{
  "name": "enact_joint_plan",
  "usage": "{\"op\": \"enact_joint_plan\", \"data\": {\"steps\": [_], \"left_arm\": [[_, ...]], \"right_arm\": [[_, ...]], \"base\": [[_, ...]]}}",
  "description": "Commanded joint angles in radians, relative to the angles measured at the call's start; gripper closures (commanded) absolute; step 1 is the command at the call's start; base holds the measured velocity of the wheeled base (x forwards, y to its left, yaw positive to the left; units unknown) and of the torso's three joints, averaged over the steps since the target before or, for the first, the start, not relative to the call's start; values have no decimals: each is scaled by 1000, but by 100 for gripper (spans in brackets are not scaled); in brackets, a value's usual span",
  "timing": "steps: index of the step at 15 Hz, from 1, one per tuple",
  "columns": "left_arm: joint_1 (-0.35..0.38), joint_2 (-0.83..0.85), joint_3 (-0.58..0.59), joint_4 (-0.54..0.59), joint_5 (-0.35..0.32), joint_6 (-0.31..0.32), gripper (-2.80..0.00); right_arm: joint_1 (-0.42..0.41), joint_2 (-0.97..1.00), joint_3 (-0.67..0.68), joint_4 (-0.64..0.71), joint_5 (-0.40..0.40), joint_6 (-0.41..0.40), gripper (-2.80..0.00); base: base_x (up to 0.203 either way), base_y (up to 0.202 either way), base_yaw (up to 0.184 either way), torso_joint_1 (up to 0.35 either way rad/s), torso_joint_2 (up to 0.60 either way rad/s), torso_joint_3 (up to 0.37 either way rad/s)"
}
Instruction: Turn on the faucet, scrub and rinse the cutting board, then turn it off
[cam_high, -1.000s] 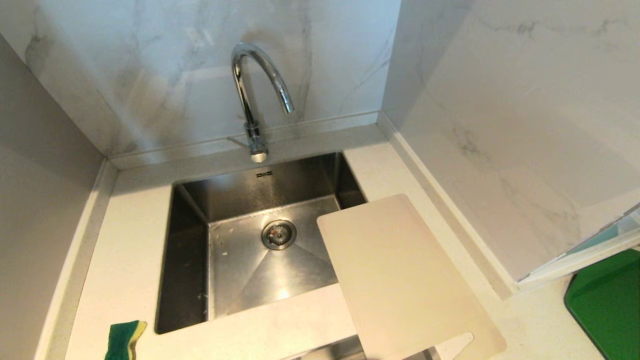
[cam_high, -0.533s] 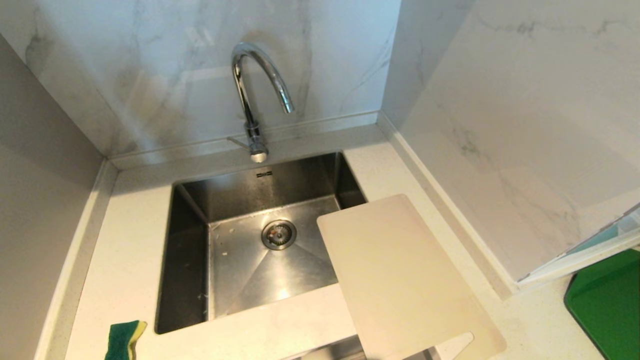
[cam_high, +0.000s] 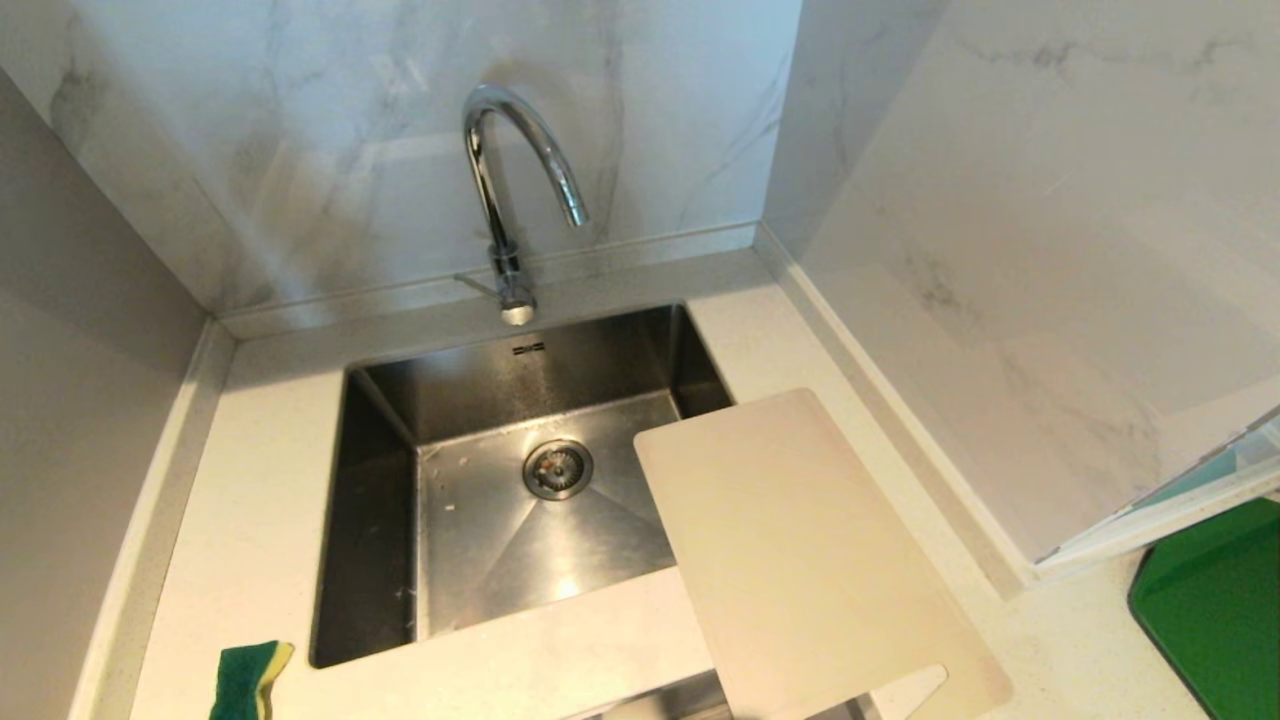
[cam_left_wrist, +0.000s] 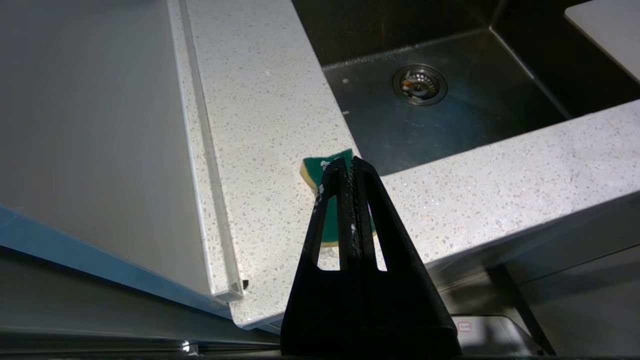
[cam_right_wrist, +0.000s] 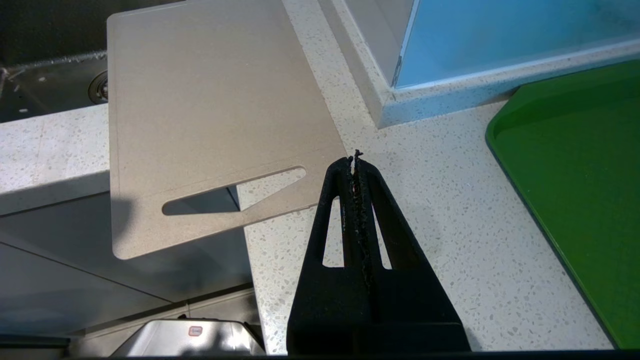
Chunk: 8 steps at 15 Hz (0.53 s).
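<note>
The cutting board (cam_high: 800, 550) lies flat across the sink's (cam_high: 380, 500) right front corner, its slot-handle end overhanging the counter (cam_high: 250, 480) edge. The faucet (cam_high: 510, 190) stands behind the sink. Left gripper (cam_left_wrist: 350, 162) is fully closed above the sponge (cam_left_wrist: 312, 170); right gripper (cam_right_wrist: 354, 160) is closed, empty, beside the board.

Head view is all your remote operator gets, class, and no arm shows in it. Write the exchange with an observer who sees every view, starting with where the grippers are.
Operator: Where is the left gripper?
Observer: The left gripper hangs shut over the green-and-yellow sponge at the speckled white countertop edge.
Operator: And the right?
Observer: The right gripper is shut, holding nothing, just beside the off-white plastic cutting board.
Operator: How does the board's handle end sit?
Observer: Its slot handle overhangs the counter's front edge.
</note>
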Motion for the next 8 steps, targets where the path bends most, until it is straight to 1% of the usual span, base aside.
{"op": "enact_joint_plan", "data": {"steps": [1, 8], "left_arm": [[0, 2, 2, 0, 0, 0, 0], [0, 2, 2, 0, 0, 0, 0]], "right_arm": [[0, 1, 0, 0, 1, 0, 0], [0, 1, 0, 0, 1, -1, 0]], "base": [[0, 0, 0, 0, 0, 0], [0, 0, 0, 0, 0, 0]]}}
